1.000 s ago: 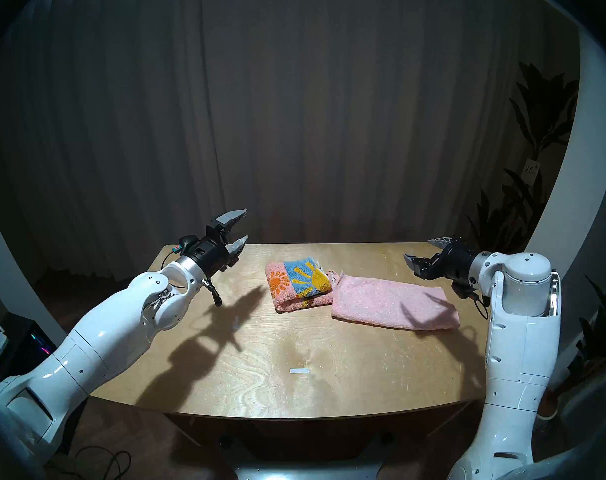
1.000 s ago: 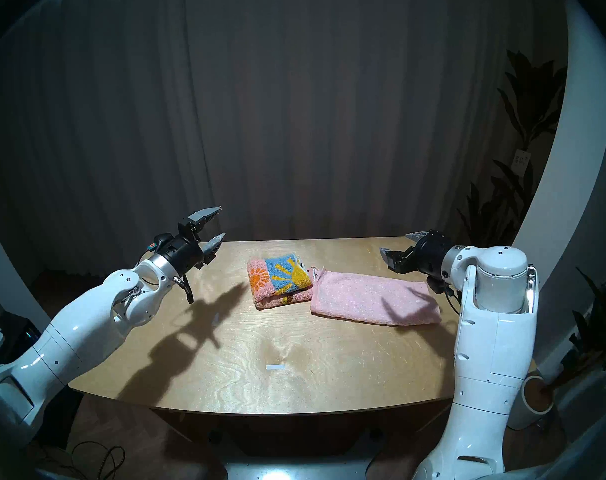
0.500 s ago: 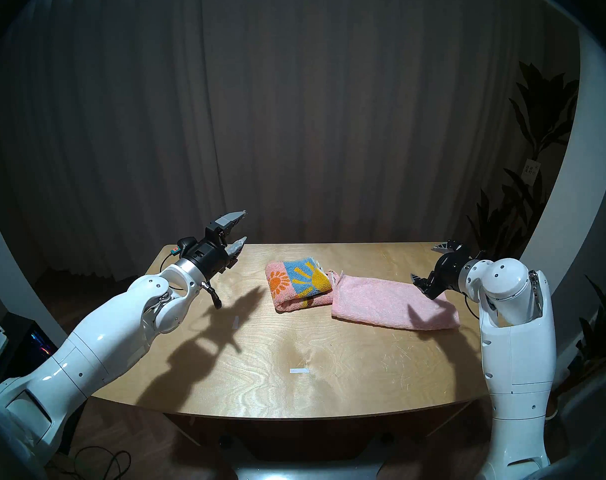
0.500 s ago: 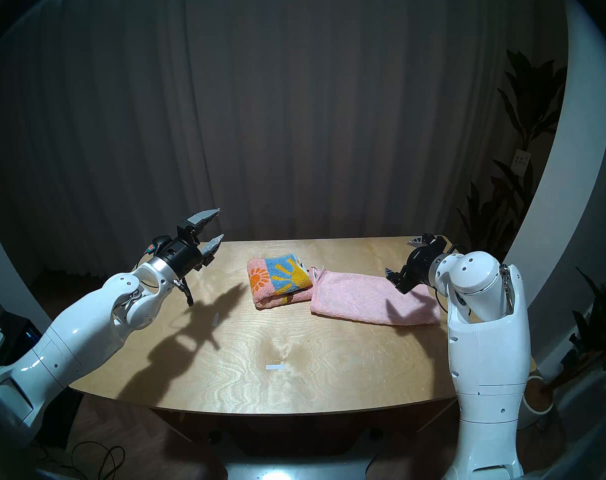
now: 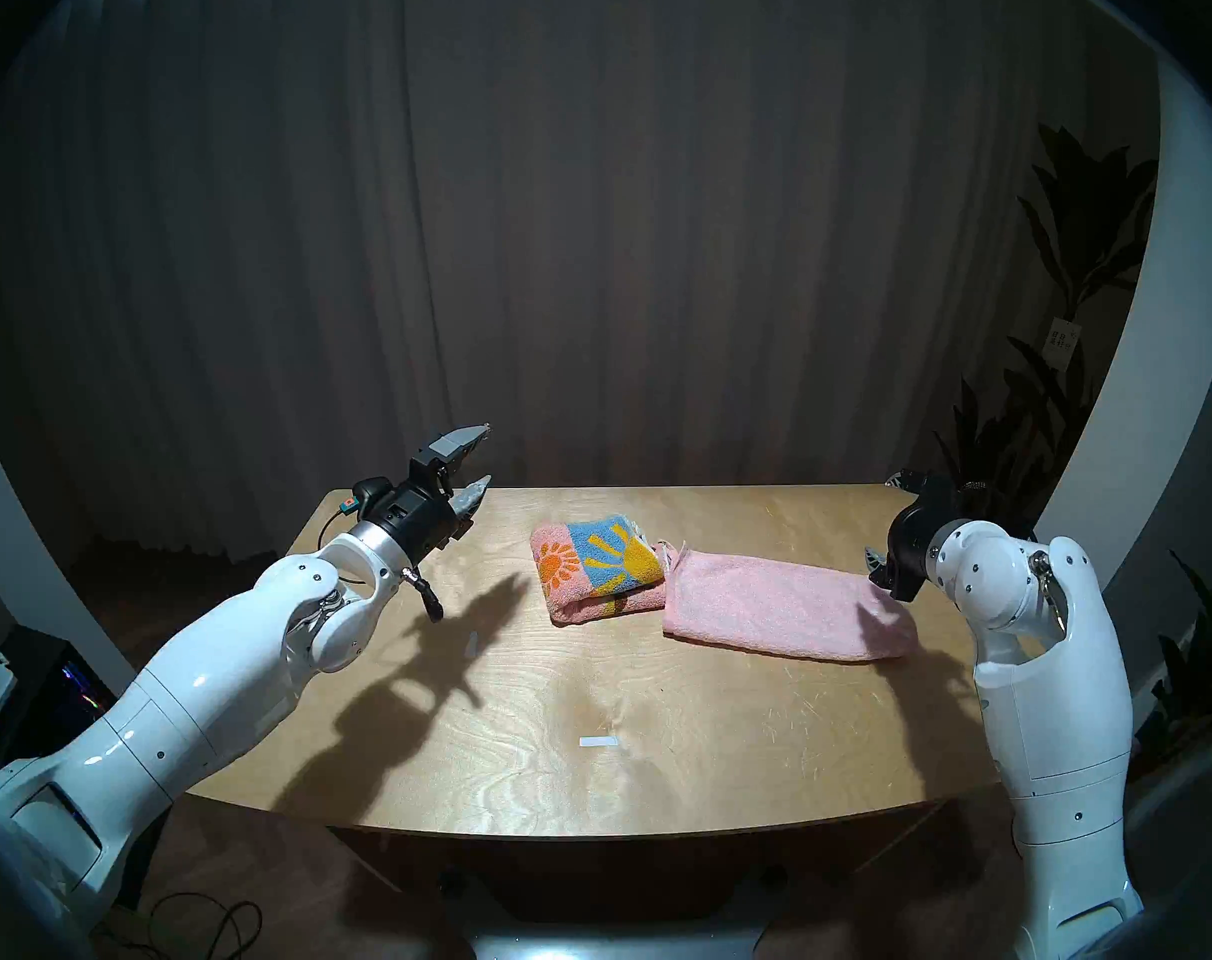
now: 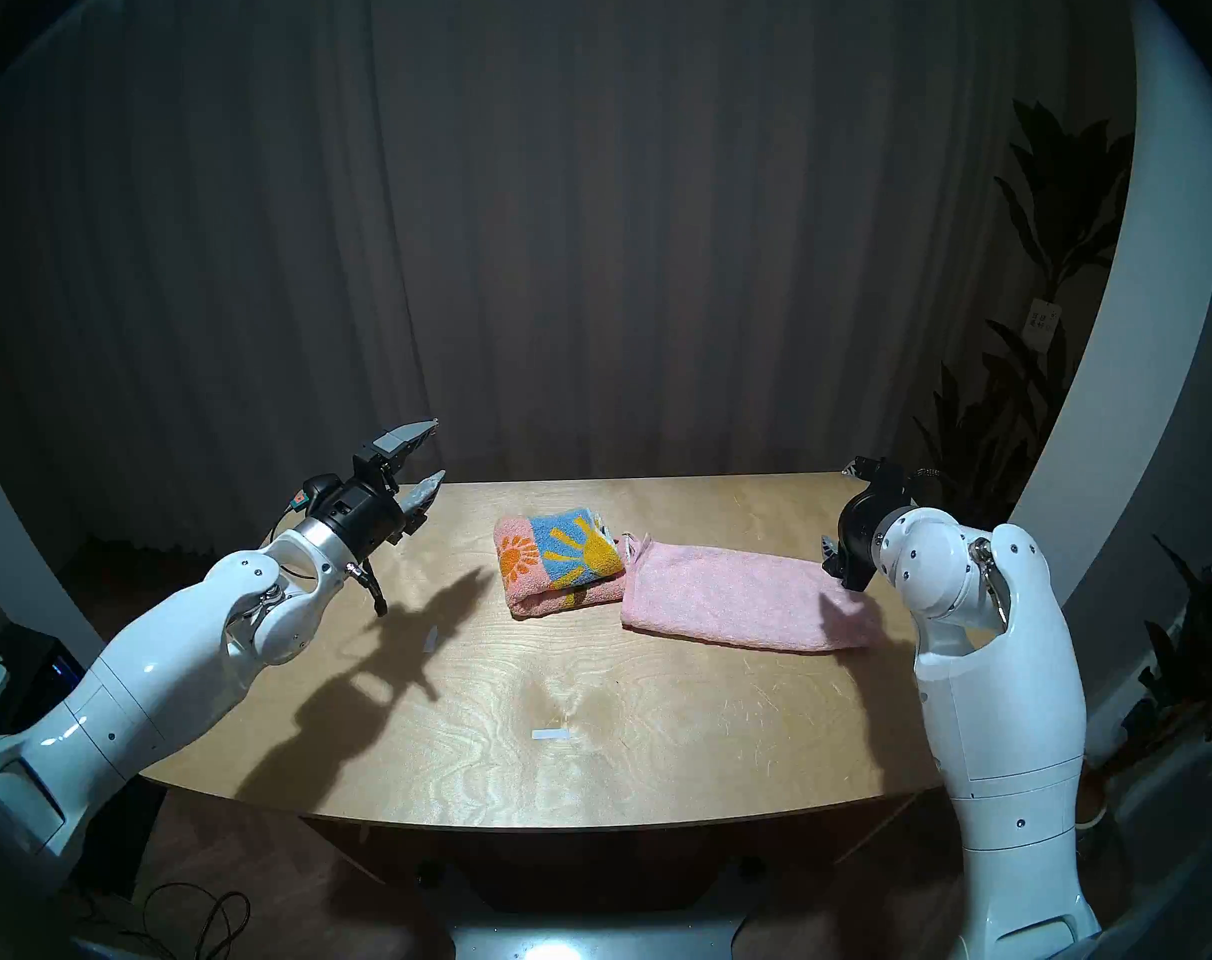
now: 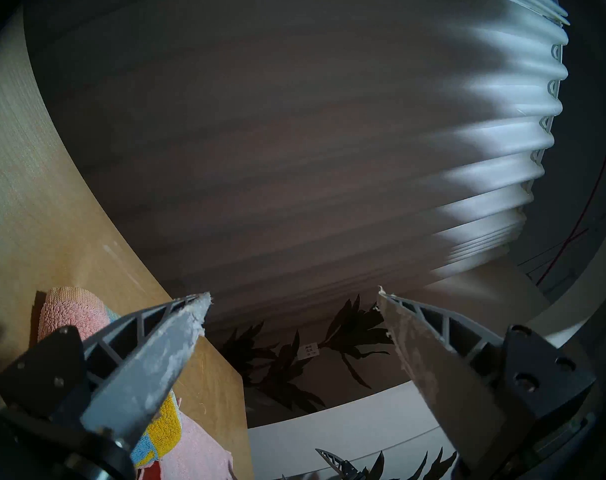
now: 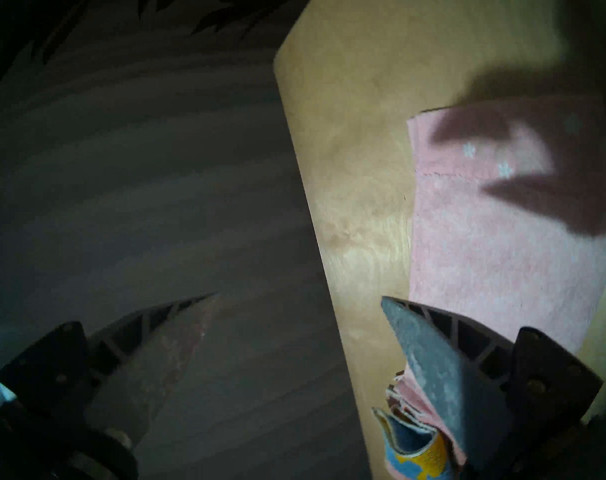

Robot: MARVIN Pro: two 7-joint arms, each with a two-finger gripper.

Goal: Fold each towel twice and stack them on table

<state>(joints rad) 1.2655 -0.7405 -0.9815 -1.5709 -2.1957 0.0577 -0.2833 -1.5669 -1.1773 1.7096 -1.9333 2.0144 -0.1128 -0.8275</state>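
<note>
Right gripper (image 8: 298,299) at mid-right of the head view, jaws spread and empty over the pink towel's (image 5: 783,605) right end; left gripper (image 5: 482,456) likewise spread, at centre-left. Sunflower towel (image 5: 593,564) compactly folded at table (image 5: 589,785) centre, touching the pink one. Likely to pinch just one layer and spoil the fold, or drag the neighbour askew.

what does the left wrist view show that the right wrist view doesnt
Only the left wrist view: the pale lit folds of the curtain, and the open left pincer, holding nothing.

Only the right wrist view: most of the long pale pink terry towel with finger shadows across it, and the open, empty right pincer.

Both: the dark leafy plant, the light plywood table and part of the folded sunflower-print towel.
</note>
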